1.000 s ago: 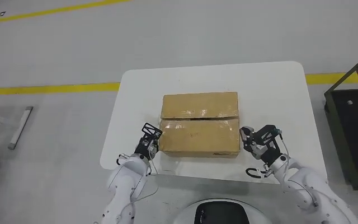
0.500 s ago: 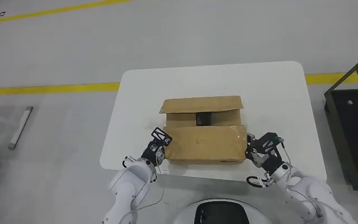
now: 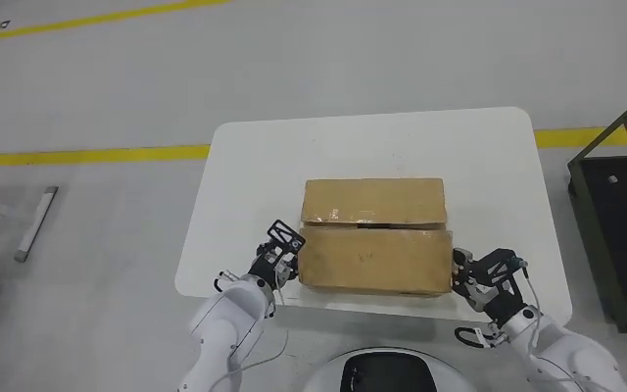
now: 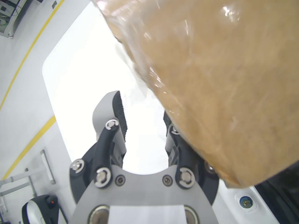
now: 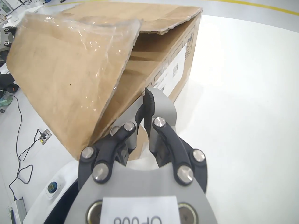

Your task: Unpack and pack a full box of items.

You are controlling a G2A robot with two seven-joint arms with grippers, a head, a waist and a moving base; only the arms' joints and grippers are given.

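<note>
At the box's left near corner you have the left gripper (image 4: 141, 108), its fingers (image 4: 116, 110) spread apart with bare white table (image 3: 245, 176) showing between them. One finger is tucked under the edge of the near flap (image 3: 372, 260).

The box (image 3: 372, 233) sits mid-table with its long axis running left to right across your view. Its two long flaps meet along a seam in the same direction. From the right wrist, the near flap is lifted and slants toward the robot, while the far flap (image 5: 151, 15) lies flatter, its edge ragged and torn. Under the raised flap you see only brown cardboard walls, and you cannot make out any contents. The board is plain, matte and brown, and the near flap is skinned in crinkled, glossy clear film (image 4: 163, 47). A white label (image 5: 175, 71) is stuck on the right end wall.

The right gripper (image 5: 143, 110) is at the right near corner, just beside that end wall. You can tell that it is closed.
</note>
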